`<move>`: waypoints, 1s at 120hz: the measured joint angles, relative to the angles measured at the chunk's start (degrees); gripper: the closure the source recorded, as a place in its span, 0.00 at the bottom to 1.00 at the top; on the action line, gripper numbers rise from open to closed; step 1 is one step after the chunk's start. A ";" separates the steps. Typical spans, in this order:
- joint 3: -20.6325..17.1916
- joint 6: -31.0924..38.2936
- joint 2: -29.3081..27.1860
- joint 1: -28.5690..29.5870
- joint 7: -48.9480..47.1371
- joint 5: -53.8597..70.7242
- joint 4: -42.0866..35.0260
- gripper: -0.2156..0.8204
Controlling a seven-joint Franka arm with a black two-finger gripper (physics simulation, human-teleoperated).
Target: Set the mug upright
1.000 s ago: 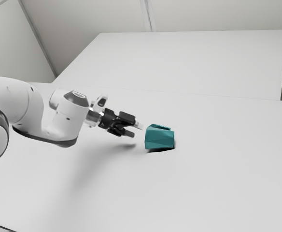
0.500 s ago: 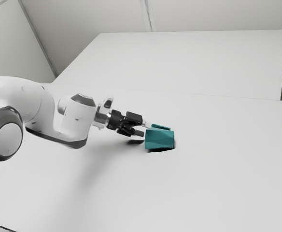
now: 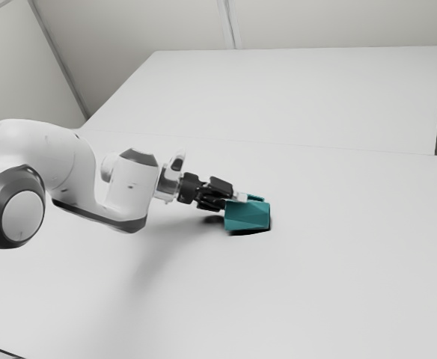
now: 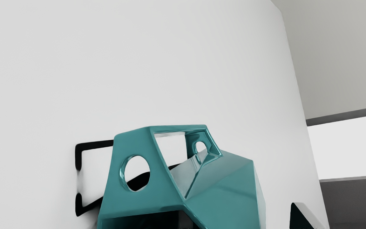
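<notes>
Mug (image 3: 247, 216): on its side on the worktop (image 3: 323, 284); its dark mouth is partly cut off in your wrist view, the inside hard to make out
Gripper (image 3: 233, 201): fingers apart at the mug's mouth end; you see one fingertip (image 4: 301, 219) clear of the outer wall, the other partly lost against the mug in your exterior view
Handle (image 4: 132, 140): angular teal band raised off the body, pierced by round holes you can see through
Body: glossy teal, faceted, with flat slanting planes
Shadow (image 4: 78, 159): hard, black, bent like a frame beside the handle
Worktop: smooth, pale, matte
Room: beyond it, you have a pale slab (image 3: 293, 97) and a grey wall (image 3: 338, 22)
</notes>
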 joint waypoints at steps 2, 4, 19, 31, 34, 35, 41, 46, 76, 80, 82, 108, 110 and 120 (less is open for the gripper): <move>-0.11 -0.01 0.03 0.01 0.08 -0.10 0.00 0.58; -0.21 -0.02 0.05 0.01 0.15 -0.18 0.00 0.60; -0.69 -0.06 0.12 0.05 0.63 -0.85 -0.03 0.74; -1.12 -0.03 0.14 0.07 0.92 -1.44 0.00 0.81; -1.19 -0.02 0.13 0.05 0.98 -1.60 0.00 0.82; -1.20 -0.02 0.13 0.05 1.00 -1.66 0.00 0.82; -1.26 -0.15 0.09 0.03 1.12 -1.99 0.06 0.85; -1.29 -0.32 0.05 0.03 1.21 -2.19 0.16 0.86; -1.28 -0.61 -2.21 -1.08 1.55 -2.58 0.19 0.94; -1.26 -0.53 -2.81 -1.39 1.54 -2.55 0.15 0.94; -1.23 -0.48 -3.20 -1.58 1.53 -2.53 0.11 0.94; -0.90 2.17 -10.21 -3.78 -0.17 1.72 -1.15 0.96; -0.90 2.57 -10.72 -3.89 -0.43 2.54 -1.24 0.96; -0.91 4.81 -13.37 -4.44 -1.96 7.03 -2.53 0.96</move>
